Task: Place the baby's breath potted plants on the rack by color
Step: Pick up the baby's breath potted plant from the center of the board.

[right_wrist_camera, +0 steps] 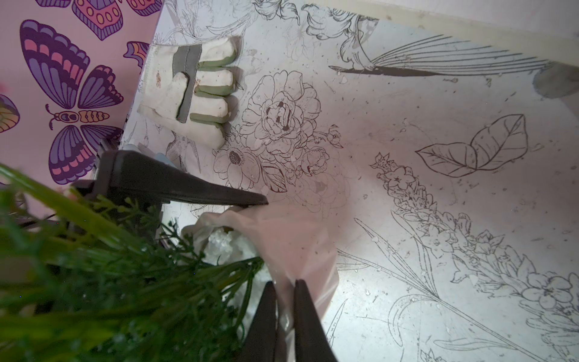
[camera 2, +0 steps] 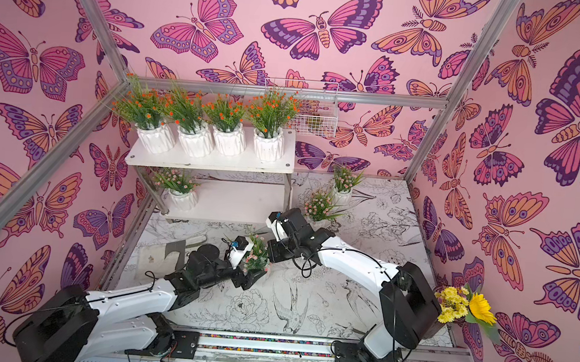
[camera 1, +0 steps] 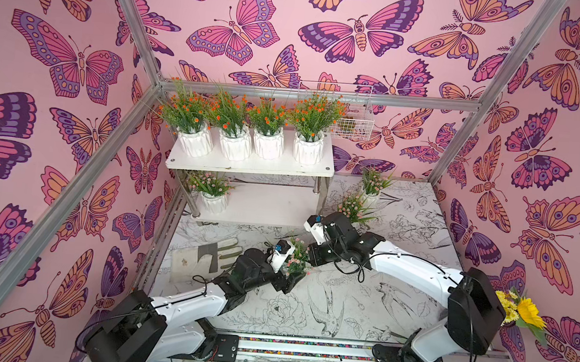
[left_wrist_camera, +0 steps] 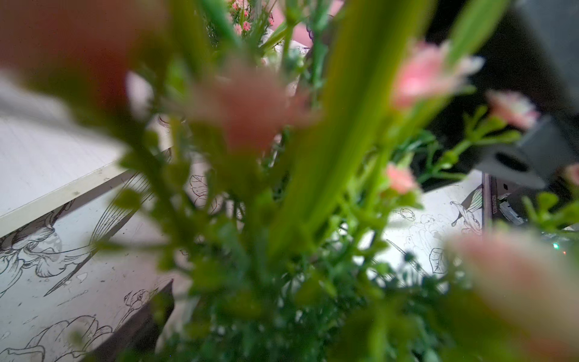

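The pink plant [camera 1: 297,261] is just in front of the rack [camera 1: 246,166], between both arms. The right fingers [right_wrist_camera: 305,316] are closed on the rim of its white pot. One of the left fingers [right_wrist_camera: 175,185] lies against the opposite rim, but I cannot tell whether that pair has clamped.

This looks like a handover. The left grip must be firm before the right lets go. Then the pot belongs on the lower shelf beside the shelved plant [camera 1: 210,191], since 4 orange plants [camera 1: 250,121] fill the top shelf.

Both arms stretch toward the rack and meet at the pot.
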Robot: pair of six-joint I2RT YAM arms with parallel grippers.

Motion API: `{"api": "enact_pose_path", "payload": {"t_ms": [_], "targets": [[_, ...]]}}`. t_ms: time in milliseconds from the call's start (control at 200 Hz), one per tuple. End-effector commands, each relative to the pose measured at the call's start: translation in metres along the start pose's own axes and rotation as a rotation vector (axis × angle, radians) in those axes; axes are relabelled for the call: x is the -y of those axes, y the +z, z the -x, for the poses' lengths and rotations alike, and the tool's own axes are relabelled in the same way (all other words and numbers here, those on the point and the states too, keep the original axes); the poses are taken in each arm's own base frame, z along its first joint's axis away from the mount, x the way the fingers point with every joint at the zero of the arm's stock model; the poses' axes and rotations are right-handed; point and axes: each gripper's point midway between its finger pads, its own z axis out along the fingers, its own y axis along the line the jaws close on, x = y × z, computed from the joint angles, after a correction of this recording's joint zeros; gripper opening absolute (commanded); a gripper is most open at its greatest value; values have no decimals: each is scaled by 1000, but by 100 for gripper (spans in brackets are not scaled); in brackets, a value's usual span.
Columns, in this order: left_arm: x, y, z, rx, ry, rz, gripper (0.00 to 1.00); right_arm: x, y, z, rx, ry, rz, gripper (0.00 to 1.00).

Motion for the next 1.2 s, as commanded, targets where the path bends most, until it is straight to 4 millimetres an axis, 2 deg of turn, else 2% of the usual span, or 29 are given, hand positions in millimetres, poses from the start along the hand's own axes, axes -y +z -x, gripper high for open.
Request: {"api": "enact_pose_path", "payload": {"t_ms": [0, 95, 105, 120, 305, 330, 501, 856, 876, 1197], "targets": [[-7, 4, 15, 50, -17, 36, 65, -20, -2, 1, 14, -28, 75, 4], [-14, 7, 7, 24, -51, 70, 56, -16, 0, 2, 22, -27, 59, 7], [-14, 9, 18, 46, -47, 68, 55, -16, 0, 2, 22, -26, 59, 8], [-14, 11, 21, 51, -48, 68, 55, -16, 0, 2, 21, -25, 59, 8], [-22, 16, 24, 74, -74, 100, 50, -8, -1, 2, 30, -16, 26, 11], [-25, 21, 14, 47, -84, 108, 49, -7, -2, 3, 34, -16, 23, 12], [-31, 21, 15, 50, -82, 145, 48, 7, -14, 7, 72, 15, -6, 16], [-56, 14, 21, 49, -81, 298, 43, 39, -52, 13, 170, 79, -82, 19], [-56, 9, 32, 82, -77, 304, 43, 41, -54, 13, 174, 82, -86, 19], [-87, -9, 55, 96, -76, 519, 40, 67, -77, -1, 216, 125, -163, 21]]}}
